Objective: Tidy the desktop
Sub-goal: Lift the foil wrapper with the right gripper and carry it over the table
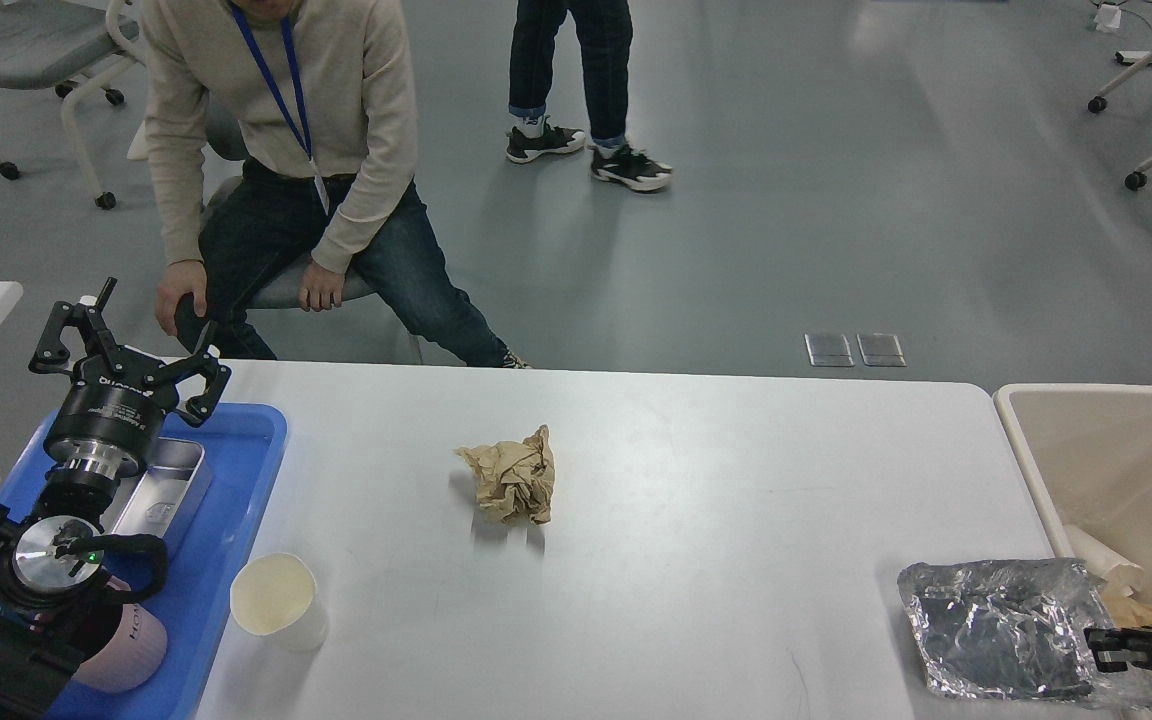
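Nearest me, at the right edge, my right gripper (pixel 1101 646) sits dark and small against one crinkled silver foil sheet (pixel 996 625); I cannot tell whether its fingers are spread or pinching the foil. The foil is shiny, wrinkled, roughly rectangular, lying flat on the desktop (pixel 716 480), a smooth matte white top with rounded corners spanning most of the view. Near left: one pink mug (pixel 126 645) with partial lettering I cannot read, lying in one blue plastic tray (pixel 236 500). Just right of the tray, one cream paper cup (pixel 276 600), upright, on the desktop. In the tray, one rectangular metal tin (pixel 171 480), dull silver. Above the tray, my left gripper (pixel 126 345), fingers spread wide, holding nothing; white lettering on its body is too small to read. Mid-table: one crumpled brown paper ball (pixel 513 478). Right: one beige plastic bin (pixel 1106 440), with paper scraps inside. Beyond the table, one seated person (pixel 286 130) with a blue lanyard, one standing person (pixel 576 60).
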Action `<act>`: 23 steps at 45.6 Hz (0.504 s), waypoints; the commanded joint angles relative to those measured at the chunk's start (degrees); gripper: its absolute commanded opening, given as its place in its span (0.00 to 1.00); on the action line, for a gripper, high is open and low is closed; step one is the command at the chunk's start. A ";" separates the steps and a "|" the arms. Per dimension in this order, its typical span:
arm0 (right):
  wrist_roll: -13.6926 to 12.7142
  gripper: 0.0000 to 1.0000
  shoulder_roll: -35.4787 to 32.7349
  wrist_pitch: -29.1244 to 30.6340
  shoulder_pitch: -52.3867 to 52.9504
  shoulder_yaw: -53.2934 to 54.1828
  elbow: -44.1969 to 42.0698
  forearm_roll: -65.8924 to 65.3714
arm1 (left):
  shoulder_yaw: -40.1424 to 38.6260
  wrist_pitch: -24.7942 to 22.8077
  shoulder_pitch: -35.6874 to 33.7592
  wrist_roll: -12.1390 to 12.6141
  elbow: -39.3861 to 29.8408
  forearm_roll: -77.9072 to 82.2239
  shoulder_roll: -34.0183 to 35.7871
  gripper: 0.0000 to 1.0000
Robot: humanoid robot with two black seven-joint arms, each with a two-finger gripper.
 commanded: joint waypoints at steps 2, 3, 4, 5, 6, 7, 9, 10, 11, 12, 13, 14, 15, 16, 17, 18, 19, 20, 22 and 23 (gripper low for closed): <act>0.61 0.00 -0.36 0.08 0.67 0.08 -0.06 0.19 | -0.08 0.07 0.00 0.00 0.00 0.05 0.00 0.96; 0.61 0.00 -0.36 0.08 0.67 0.08 0.12 0.28 | -0.08 0.07 0.00 0.00 0.00 -0.03 0.00 0.96; 0.61 0.00 -0.36 0.08 0.75 0.17 0.12 0.45 | -0.08 0.07 0.00 0.00 0.00 0.05 0.00 0.96; 0.61 0.00 -0.36 0.08 0.84 0.17 0.12 0.54 | -0.08 -0.02 0.00 0.00 0.00 -0.03 0.00 0.96; 0.61 0.00 -0.45 0.26 1.02 0.17 0.21 0.54 | -0.08 0.07 0.00 0.00 0.00 -0.04 0.00 0.96; 0.61 0.00 -0.45 0.26 1.28 0.17 0.21 0.54 | -0.08 0.07 0.00 0.00 0.00 -0.04 0.00 0.96; 0.61 0.00 -0.45 0.43 1.81 0.08 0.47 0.54 | -0.08 0.07 0.00 0.00 0.00 0.05 0.00 0.96; 0.61 0.00 -0.80 0.69 2.24 0.08 0.82 0.54 | -0.08 0.07 0.00 0.00 0.00 0.05 0.00 0.96; 0.69 0.00 -1.06 0.78 2.42 0.08 0.91 0.63 | -0.08 0.07 0.00 0.00 0.00 -0.03 0.00 0.96; 0.78 0.00 -1.59 0.87 2.60 0.08 1.08 0.71 | -0.08 0.07 0.00 0.00 0.00 -0.04 0.00 0.96; 1.04 0.00 -2.29 1.05 2.60 0.08 1.35 0.80 | -0.08 0.07 0.00 0.00 0.00 -0.04 0.00 0.96; 1.31 0.00 -2.99 1.22 2.77 0.08 1.78 0.80 | -0.08 0.07 0.00 0.00 0.00 0.05 0.00 0.96; 1.57 0.00 -3.61 1.31 2.86 0.08 2.40 0.80 | -0.08 0.07 0.00 0.00 0.00 0.05 0.00 0.96; 1.75 0.00 -4.22 1.49 3.04 0.08 3.27 0.80 | -0.08 0.07 0.00 0.00 -0.09 -0.03 0.00 0.96; 1.75 0.00 -4.84 1.66 3.13 0.08 4.15 0.80 | -0.08 0.07 0.00 0.00 0.00 -0.04 0.00 0.96; 1.75 0.00 -5.45 1.84 3.22 0.08 5.21 0.80 | -0.08 0.07 0.00 0.00 0.00 -0.04 0.00 0.96; 1.84 0.00 -6.24 2.10 3.39 0.08 6.17 0.80 | -0.08 0.15 0.00 0.00 -0.09 0.05 0.00 0.96; 1.84 0.00 -7.03 2.36 3.65 0.08 7.23 0.80 | 0.00 0.15 0.00 0.00 -0.09 -0.03 0.00 0.96; 1.84 0.00 -8.61 3.07 4.27 0.17 9.25 0.89 | 0.01 0.15 0.00 0.00 -0.09 -0.03 0.00 0.96; 1.84 0.00 -9.49 3.42 4.53 0.17 10.22 0.98 | 0.01 0.24 0.00 0.00 -0.09 -0.04 0.00 0.96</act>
